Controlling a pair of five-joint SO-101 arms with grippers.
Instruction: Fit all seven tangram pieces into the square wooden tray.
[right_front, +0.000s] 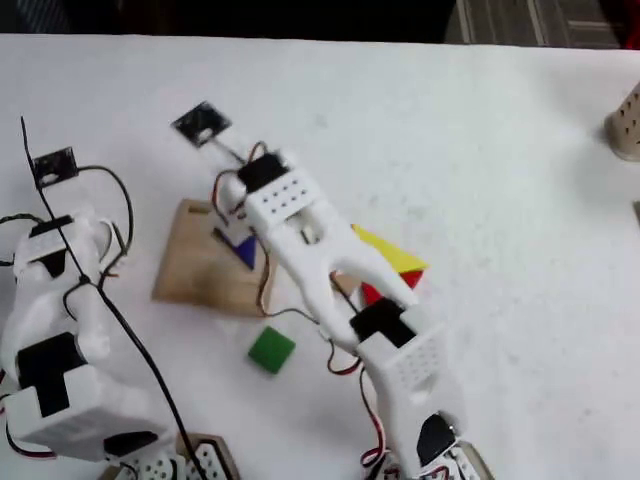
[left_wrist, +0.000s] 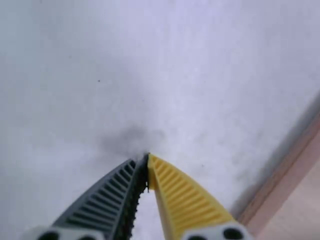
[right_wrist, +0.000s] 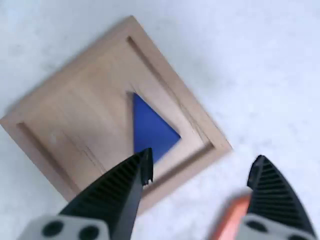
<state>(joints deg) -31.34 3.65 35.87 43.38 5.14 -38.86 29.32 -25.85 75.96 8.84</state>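
My right pincer (right_wrist: 202, 167) hangs released, jaws spread wide and holding nothing, over the far right corner of the wooden tray (right_front: 185, 265). The tray sits left of middle on the table (right_front: 450, 130), turned at an angle.

Only the blue triangle (right_wrist: 152, 130) lies inside it, flat in the recess toward the right side. The rest of the recess is bare wood. By my reckoning the task has barely begun: one piece is in and six are left.

Of those six I can place four, all out on the table:
- The orange piece (right_wrist: 231, 220) lies just outside the tray, close by one finger of my right pincer.
- The yellow piece (right_front: 392, 255) and the red piece (right_front: 375, 292) lie together to the right of the tray, partly under my right arm.
- The green square (right_front: 271, 350) lies alone, nearer than the tray.

Where the last two pieces are I cannot tell; my arm may cover them.

My left pincer (left_wrist: 147, 160) is clenched on nothing, tips together above bare table, well away from the pieces on the near left.
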